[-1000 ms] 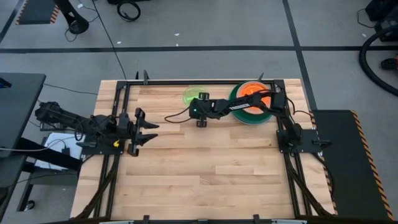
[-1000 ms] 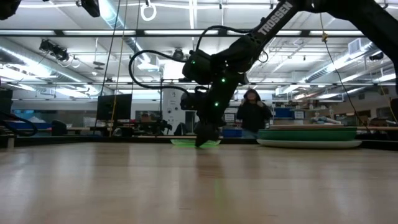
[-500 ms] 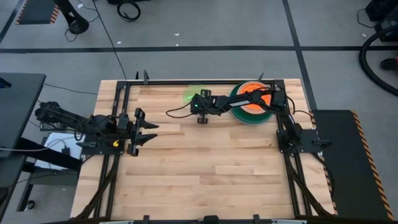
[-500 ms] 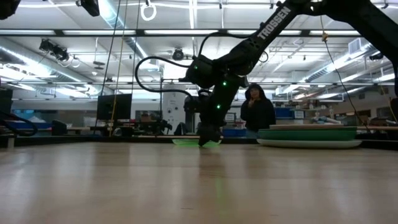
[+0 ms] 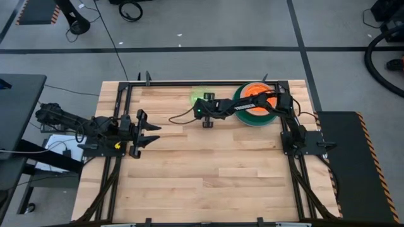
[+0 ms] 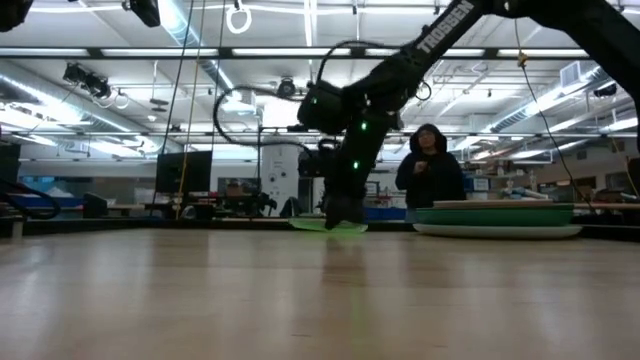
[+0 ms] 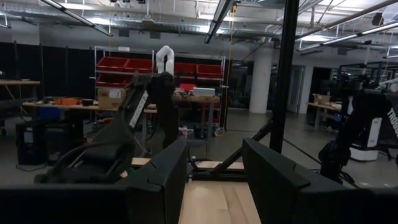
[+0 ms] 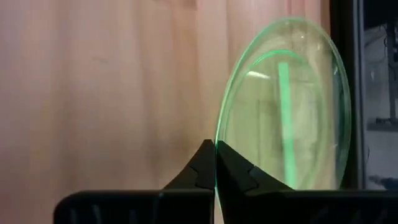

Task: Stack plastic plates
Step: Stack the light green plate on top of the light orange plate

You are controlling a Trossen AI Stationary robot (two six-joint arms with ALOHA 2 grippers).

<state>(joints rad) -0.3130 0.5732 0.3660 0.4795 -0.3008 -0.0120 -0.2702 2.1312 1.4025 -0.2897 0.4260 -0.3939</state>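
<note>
A small neon-green plate (image 5: 197,96) lies near the table's far edge, left of a stack of plates (image 5: 255,118). The stack has a white plate at the bottom, a dark green plate above it and an orange plate (image 5: 252,94) on top. My right gripper (image 5: 204,102) reaches leftward from the stack and is shut on the neon-green plate, which also shows in the right wrist view (image 8: 292,112) and the low view (image 6: 328,226). My left gripper (image 5: 153,129) waits open and empty at the table's left edge. My right gripper pinches the neon-green plate's rim (image 8: 216,144) between its two fingers, on the plate's near side. The fingers come from above, pointing down. The plate stays about level, low at the table top; I cannot tell whether it is lifted clear.
The plate stack (image 6: 495,215) stands at the far right of the table. The table's black frame rail (image 5: 189,82) runs just behind the green plate. A person (image 6: 430,178) stands in the room beyond the table. The wooden top (image 5: 208,164) stretches toward the near edge.
My right gripper has gone a little toward the table's right edge, toward the stack, taking the neon-green plate along with it. The plate stays low and about level.
</note>
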